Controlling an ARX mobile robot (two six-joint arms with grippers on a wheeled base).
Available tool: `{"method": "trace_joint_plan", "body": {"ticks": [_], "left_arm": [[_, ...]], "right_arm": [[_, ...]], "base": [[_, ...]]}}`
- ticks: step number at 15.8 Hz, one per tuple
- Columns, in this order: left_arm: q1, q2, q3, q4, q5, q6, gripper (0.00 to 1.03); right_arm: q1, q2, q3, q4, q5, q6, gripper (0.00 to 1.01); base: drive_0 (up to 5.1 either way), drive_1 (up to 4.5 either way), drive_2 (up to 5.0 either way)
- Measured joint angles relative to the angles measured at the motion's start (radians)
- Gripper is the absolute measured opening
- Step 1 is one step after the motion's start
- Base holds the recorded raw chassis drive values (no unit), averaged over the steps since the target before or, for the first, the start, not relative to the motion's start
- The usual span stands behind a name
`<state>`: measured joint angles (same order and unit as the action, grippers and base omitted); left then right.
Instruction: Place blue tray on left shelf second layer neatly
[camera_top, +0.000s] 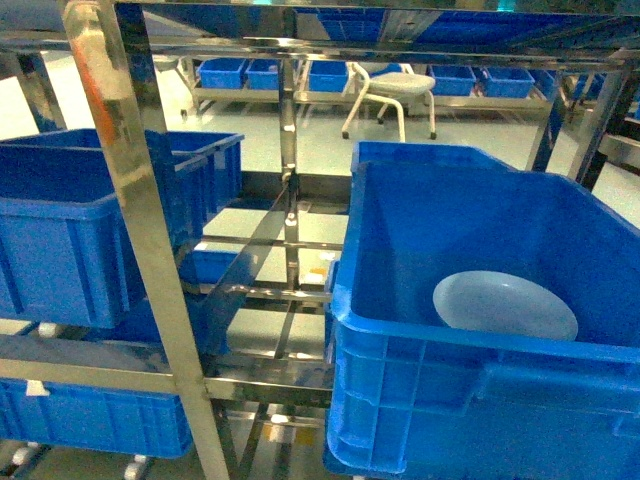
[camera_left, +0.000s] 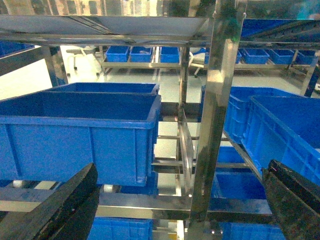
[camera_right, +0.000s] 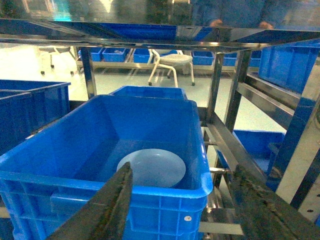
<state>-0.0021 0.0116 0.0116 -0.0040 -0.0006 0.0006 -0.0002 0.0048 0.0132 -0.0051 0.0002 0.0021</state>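
Note:
The pale blue tray (camera_top: 505, 305) lies flat on the floor of a deep dark-blue crate (camera_top: 345, 300) at the right of the head view. In the right wrist view the tray (camera_right: 152, 166) shows just beyond the crate's near rim (camera_right: 165, 184). My right gripper (camera_right: 182, 200) is open in front of that rim, holding nothing. My left gripper (camera_left: 180, 200) is open and empty, facing the left shelf second layer (camera_left: 150, 207). That tier of steel bars (camera_top: 80, 360) carries a dark-blue crate (camera_top: 60, 240). Neither gripper appears in the head view.
A shiny upright post (camera_top: 140, 220) stands close in front, between the two bays, and also rises in the left wrist view (camera_left: 212, 125). More blue crates (camera_top: 90, 420) fill the tier below. A white stool (camera_top: 395, 85) and further racks of crates stand on the floor behind.

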Motion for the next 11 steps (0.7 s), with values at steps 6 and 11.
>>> {"method": "trace_joint_plan", "body": {"ticks": [6,11], "left_arm": [[0.000,0.000,0.000,0.000,0.000,0.000,0.98],[0.000,0.000,0.000,0.000,0.000,0.000,0.98]], "right_arm": [[0.000,0.000,0.000,0.000,0.000,0.000,0.98],[0.000,0.000,0.000,0.000,0.000,0.000,0.98]], "base": [[0.0,0.00,0.0],[0.0,0.00,0.0]]}}
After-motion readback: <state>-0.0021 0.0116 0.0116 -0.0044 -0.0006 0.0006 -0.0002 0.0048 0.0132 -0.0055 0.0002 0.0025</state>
